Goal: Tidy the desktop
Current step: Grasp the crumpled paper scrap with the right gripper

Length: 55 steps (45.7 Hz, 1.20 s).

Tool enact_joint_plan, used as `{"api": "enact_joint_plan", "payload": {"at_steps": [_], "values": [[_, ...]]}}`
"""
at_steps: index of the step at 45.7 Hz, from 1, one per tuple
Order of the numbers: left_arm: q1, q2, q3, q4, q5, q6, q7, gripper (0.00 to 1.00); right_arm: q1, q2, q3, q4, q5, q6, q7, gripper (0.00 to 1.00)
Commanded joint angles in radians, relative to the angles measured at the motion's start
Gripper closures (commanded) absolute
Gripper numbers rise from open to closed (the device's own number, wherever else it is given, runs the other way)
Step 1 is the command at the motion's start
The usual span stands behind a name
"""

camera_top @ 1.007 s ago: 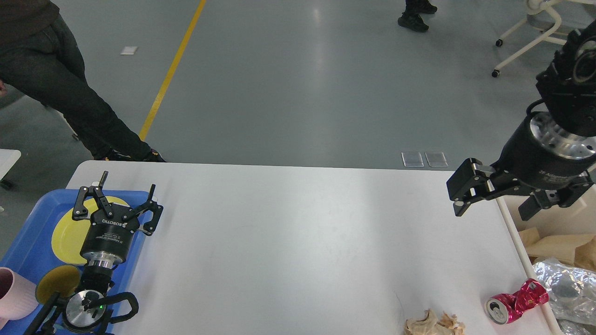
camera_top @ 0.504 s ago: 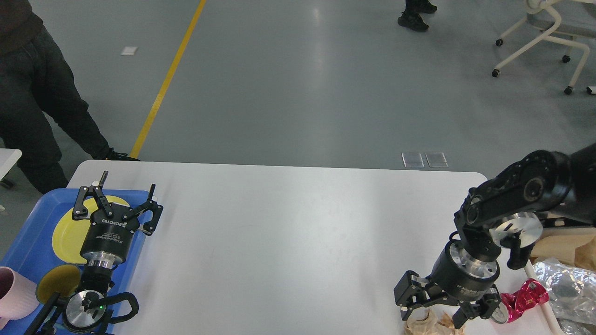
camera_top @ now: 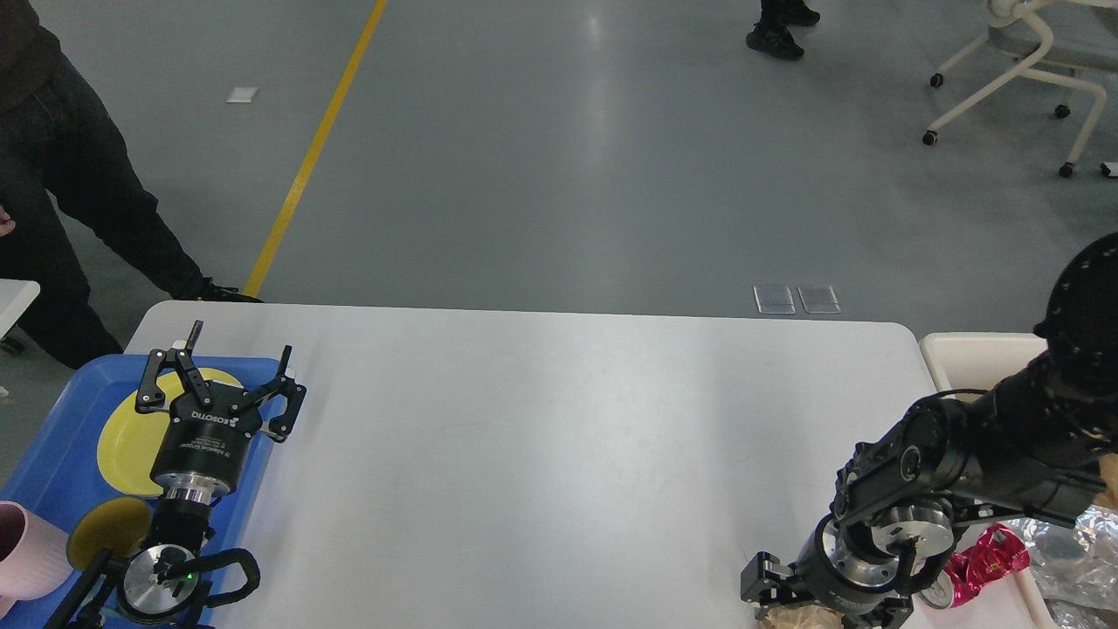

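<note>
The white desktop (camera_top: 541, 454) fills the lower half of the head view. My left gripper (camera_top: 229, 367) is open and empty above the blue tray (camera_top: 52, 454) at the left edge. My right gripper (camera_top: 817, 603) is low at the front right, its jaws spread and pointing down over a crumpled brown paper (camera_top: 786, 618) that is mostly hidden at the frame's bottom edge. I cannot tell whether it touches the paper. A crushed red can (camera_top: 983, 559) lies just right of it, partly behind my right arm.
The tray holds a large yellow plate (camera_top: 118, 437), a small yellow dish (camera_top: 105, 528) and a pink cup (camera_top: 22, 555). A cream bin (camera_top: 961, 358) with foil (camera_top: 1079, 542) stands off the right edge. A person (camera_top: 52, 175) stands at the far left.
My right arm has swung from high at the right edge down to the front right, and the gripper has lowered onto the crumpled paper. The left arm has not moved. The person has shifted left.
</note>
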Motion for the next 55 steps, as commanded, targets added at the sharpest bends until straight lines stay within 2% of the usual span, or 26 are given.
{"api": "enact_joint_plan", "payload": {"at_steps": [1,5,7,13,21,22,49,52,55], "values": [[0.000,0.000,0.000,0.000,-0.001,0.001,0.000,0.04,-0.056,0.038,0.003,-0.048,0.000,-0.010,0.000,0.03],[0.000,0.000,0.000,0.000,0.001,-0.001,0.000,0.04,-0.065,0.048,0.004,-0.054,-0.002,-0.010,0.000,0.06],[0.000,0.000,0.000,0.000,0.001,0.001,0.000,0.04,-0.067,0.048,0.006,-0.054,-0.003,-0.010,0.000,0.12],[0.000,0.000,0.000,0.000,0.001,-0.001,0.000,0.04,-0.079,0.049,0.006,-0.054,-0.005,-0.010,-0.008,0.57],[0.000,0.000,0.000,0.000,0.001,-0.001,0.000,0.04,-0.098,0.049,0.007,-0.063,0.003,-0.008,-0.022,0.97],[0.000,0.000,0.000,0.000,0.001,0.001,0.000,0.04,-0.099,0.049,0.007,-0.063,0.003,-0.008,-0.020,1.00],[0.000,0.000,0.000,0.000,-0.001,0.001,0.000,0.04,-0.096,0.034,0.026,-0.085,0.010,0.007,-0.015,1.00],[0.000,0.000,0.000,0.000,0.001,-0.001,0.000,0.04,-0.073,0.016,0.026,-0.082,0.017,0.062,-0.011,1.00],[0.000,0.000,0.000,0.000,-0.001,0.001,0.000,0.04,0.011,-0.027,0.026,-0.077,0.043,0.186,-0.008,1.00]]}}
